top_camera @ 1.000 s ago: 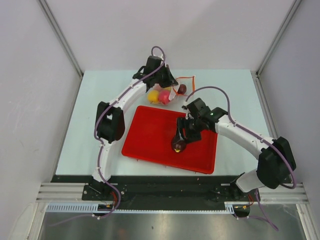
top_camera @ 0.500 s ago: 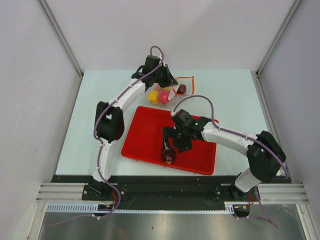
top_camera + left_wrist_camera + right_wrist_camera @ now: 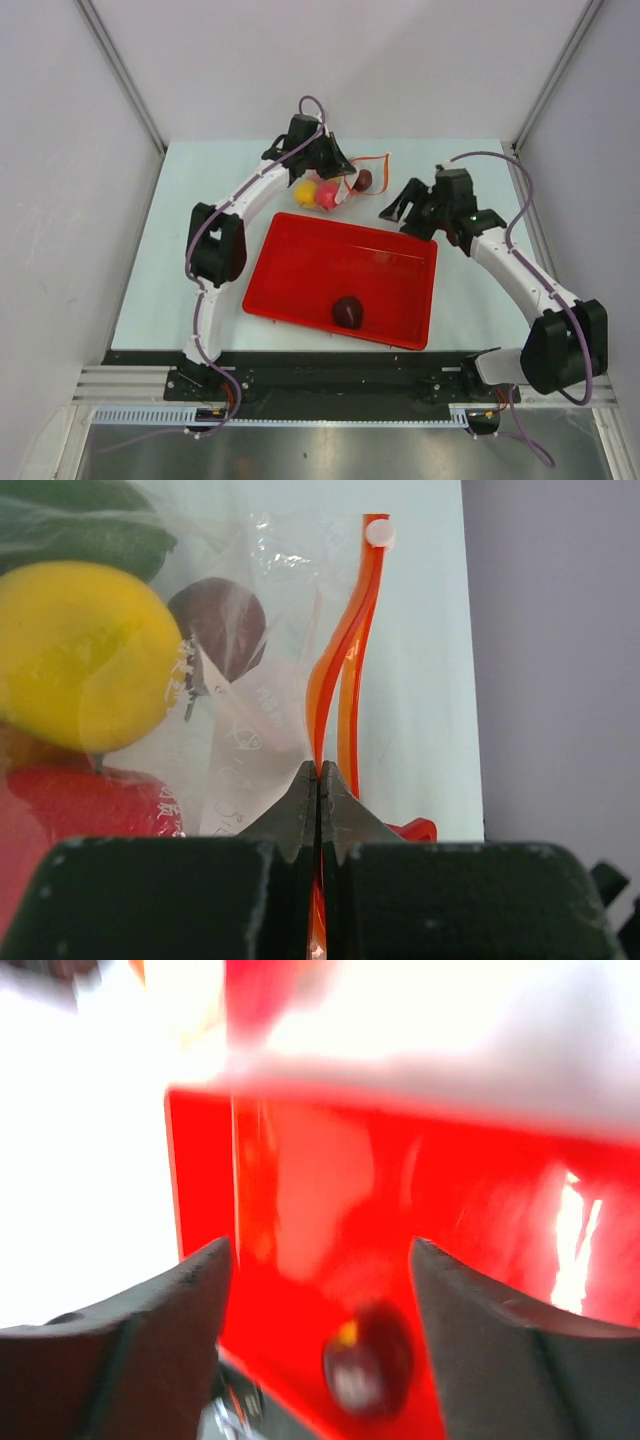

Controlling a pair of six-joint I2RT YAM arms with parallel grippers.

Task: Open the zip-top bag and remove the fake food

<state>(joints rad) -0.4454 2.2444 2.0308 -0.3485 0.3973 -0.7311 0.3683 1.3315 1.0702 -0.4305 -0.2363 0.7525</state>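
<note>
Right hand point(image 3: 402, 208) is off the red tray point(image 3: 295, 262) now, spread and empty; maroon fruit point(image 3: 348, 310) lies inside. Left hand point(image 3: 318, 780) pinches the zip-top bag point(image 3: 250, 730) by its zip strip point(image 3: 348, 630), just behind the tray. Keep that tight and reach in through the mouth.

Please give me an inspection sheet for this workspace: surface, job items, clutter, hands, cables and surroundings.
Surface: pale table with a red tray on its near half.
Job's things: zip-top bag beyond the tray, holding yellow, pink, green and maroon fake food; one maroon piece lies in the tray.
Clutter: nothing seen.
Hands: left hand shut on the bag's orange zip strip; right hand open and empty, near the tray's far right corner.
Cables: a purple cable loops along each arm.
Surroundings: white enclosure walls; metal rail at the near edge.
</note>
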